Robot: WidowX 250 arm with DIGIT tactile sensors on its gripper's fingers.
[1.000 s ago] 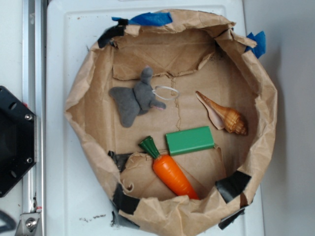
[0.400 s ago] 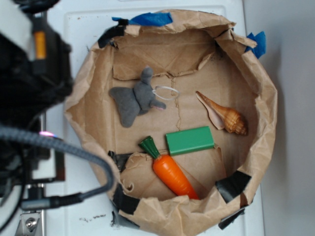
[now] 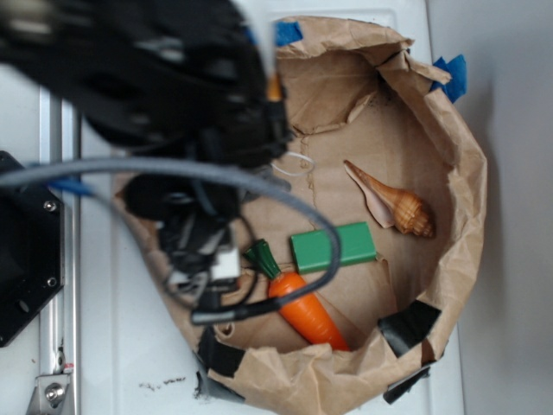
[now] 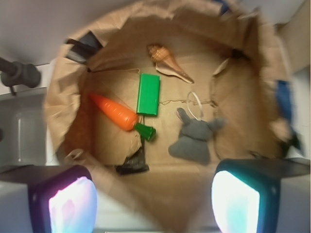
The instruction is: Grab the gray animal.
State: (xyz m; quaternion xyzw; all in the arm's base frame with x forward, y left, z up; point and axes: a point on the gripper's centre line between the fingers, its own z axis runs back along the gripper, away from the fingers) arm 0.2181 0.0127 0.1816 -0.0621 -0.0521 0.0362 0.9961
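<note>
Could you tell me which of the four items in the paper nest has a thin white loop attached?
The gray animal; the carrot, green block and seashell have none.

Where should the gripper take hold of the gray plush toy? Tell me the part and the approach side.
Grip the small gray plush elephant-like toy across its thick middle body, coming straight down from above. It lies flat on the brown paper lining with ears spread wide; the open gripper probably fits the narrower body better.

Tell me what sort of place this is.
Probably a lab test setup, not a home: a taped brown paper bin on a white surface holds mismatched practice items, a gray animal, carrot, green block and seashell, with the open gripper above.
</note>
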